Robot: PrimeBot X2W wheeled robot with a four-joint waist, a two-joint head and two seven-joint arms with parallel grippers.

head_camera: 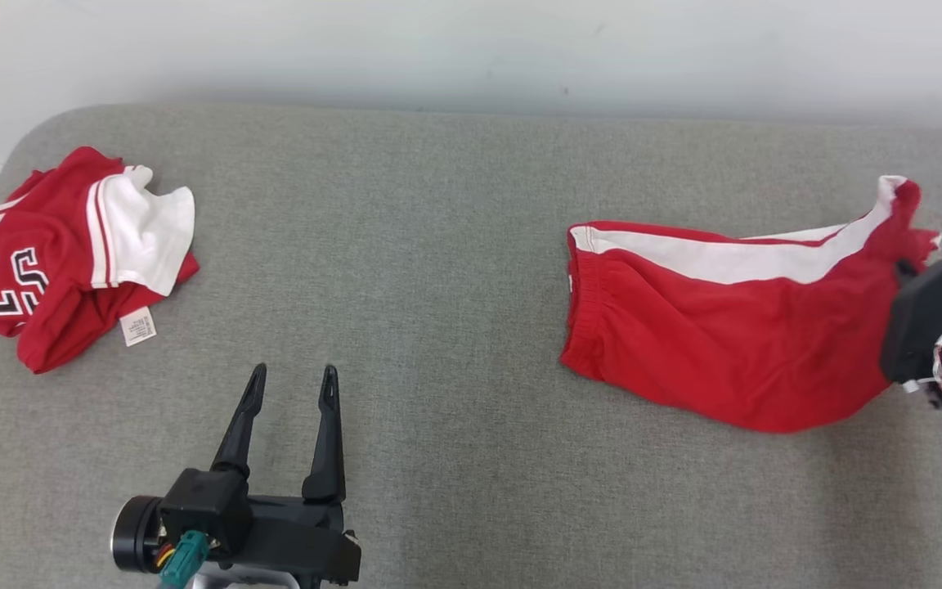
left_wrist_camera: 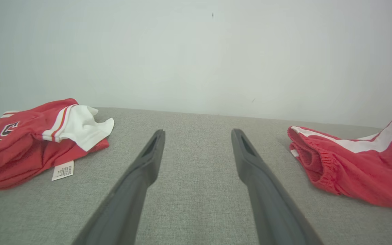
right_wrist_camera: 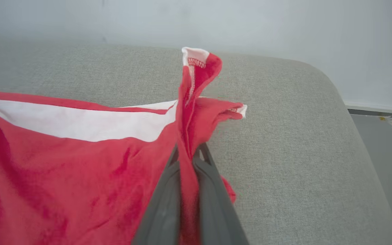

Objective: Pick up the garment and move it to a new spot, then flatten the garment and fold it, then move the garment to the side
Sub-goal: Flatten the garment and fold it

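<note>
On the grey surface (head_camera: 455, 245), the red shorts (head_camera: 708, 343) were seen lying folded in half lengthwise at the right, their hem pinched between the narrowed fingers of the right gripper (right_wrist_camera: 189, 151), the left gripper (head_camera: 293, 374) held wide and empty; flattening, further folding and setting aside were judged outstanding.

Centre: bare grey cushion (head_camera: 438, 270) lay open between the two garments, wide enough to pass.
Left: crumpled jersey (head_camera: 54, 262) occupied the far corner.
Right: red shorts (head_camera: 724, 343) covered the surface.
Back: wall (head_camera: 471, 49) closed the far edge.
</note>
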